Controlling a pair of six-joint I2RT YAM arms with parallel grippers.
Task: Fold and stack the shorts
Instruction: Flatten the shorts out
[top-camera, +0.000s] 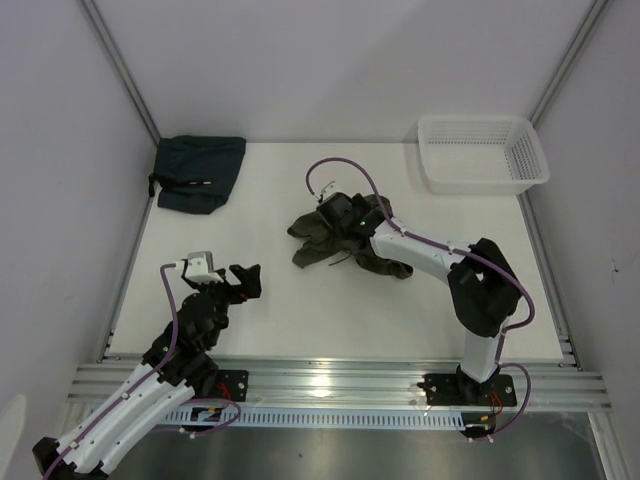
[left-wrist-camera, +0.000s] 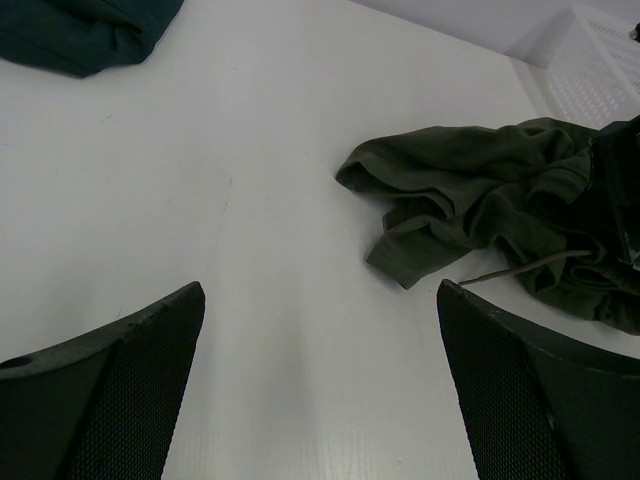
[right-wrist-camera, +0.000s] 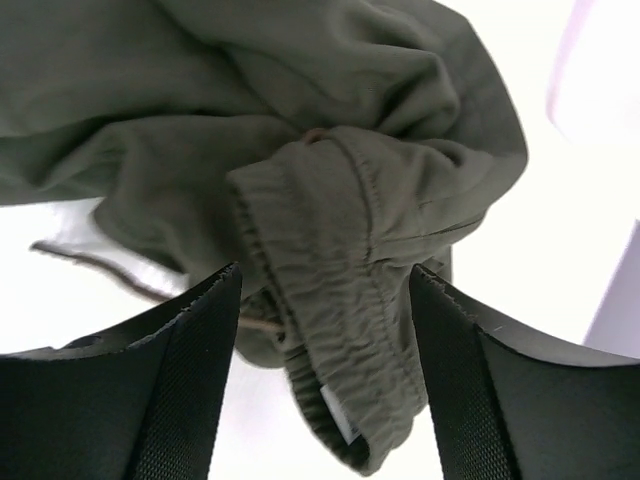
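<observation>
White table (top-camera: 250, 300), matte. Dk teal cloth (top-camera: 198, 172), folded, flat on table's far-L corner, touching the L edge. White plastic mesh basket (top-camera: 483, 152), upright, at table's far-R corner. Ribbed metal rail (top-camera: 330, 380) runs along table's near edge. Pale walls on 3 sides of table.

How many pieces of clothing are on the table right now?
2. Crumpled olive-green shorts lie mid-table; a folded dark teal garment sits at the far left corner. That folded pile could hide another piece.
</observation>
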